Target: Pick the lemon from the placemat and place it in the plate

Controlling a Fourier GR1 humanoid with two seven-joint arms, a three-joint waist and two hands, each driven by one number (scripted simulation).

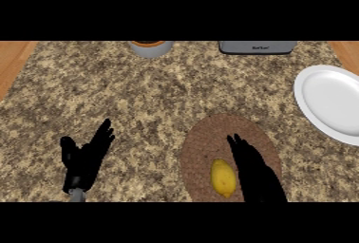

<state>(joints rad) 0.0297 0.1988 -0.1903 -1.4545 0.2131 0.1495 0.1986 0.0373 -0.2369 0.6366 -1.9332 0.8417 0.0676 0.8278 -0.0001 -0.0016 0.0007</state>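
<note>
1. I see the lemon [223,178] on the round placemat [203,142], lower centre.
2. My right hand [254,171] lies just beside it, fingers straight.
3. The white plate [333,102] at the right edge holds nothing.
4. My left hand [84,156] rests open, lower left.

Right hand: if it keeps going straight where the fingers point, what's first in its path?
The right hand points up-left over the placemat. Past the mat's far rim, only bare counter shows; the lemon lies beside it, not ahead. Height unclear.

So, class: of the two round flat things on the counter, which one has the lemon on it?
The brown placemat, under the right robot hand; the lemon lies on it. The white plate holds nothing.
</note>
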